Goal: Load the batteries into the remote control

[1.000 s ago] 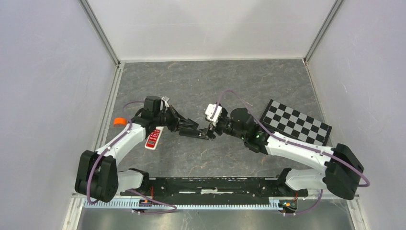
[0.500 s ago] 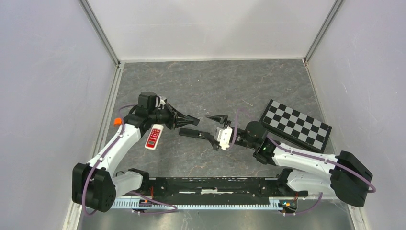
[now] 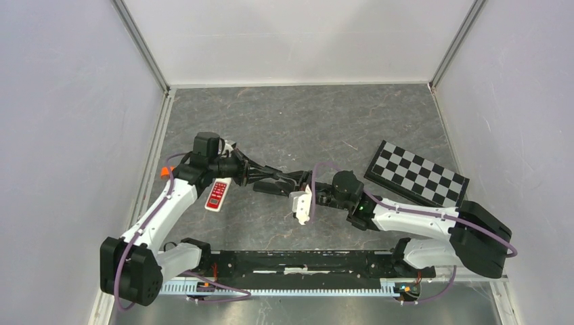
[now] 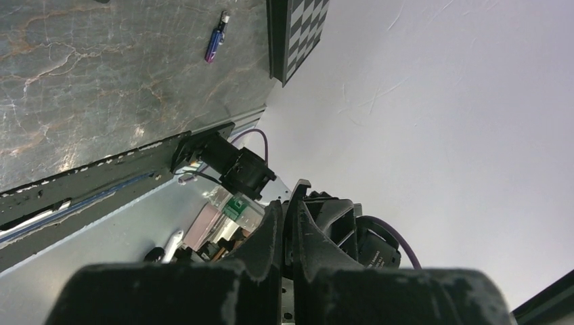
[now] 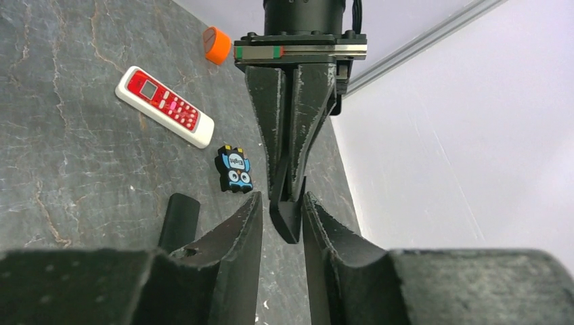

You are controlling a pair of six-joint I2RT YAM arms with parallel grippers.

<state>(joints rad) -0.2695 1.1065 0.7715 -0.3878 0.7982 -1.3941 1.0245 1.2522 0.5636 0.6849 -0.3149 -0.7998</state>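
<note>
Left gripper (image 4: pixel 289 211) pinched shut, the black piece it holds between the right gripper's (image 5: pixel 283 198) slightly parted fingers.
One battery (image 4: pixel 215 44) lies on the table (image 4: pixel 101 81) just left of the checkerboard (image 4: pixel 298 27) — well apart from both.

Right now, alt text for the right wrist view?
The left gripper points at the camera, jaws closed, the black piece it holds between the open jaws of the right gripper. On the table lie a red and white remote, a black remote, an orange roll and a cartoon figure.
</note>
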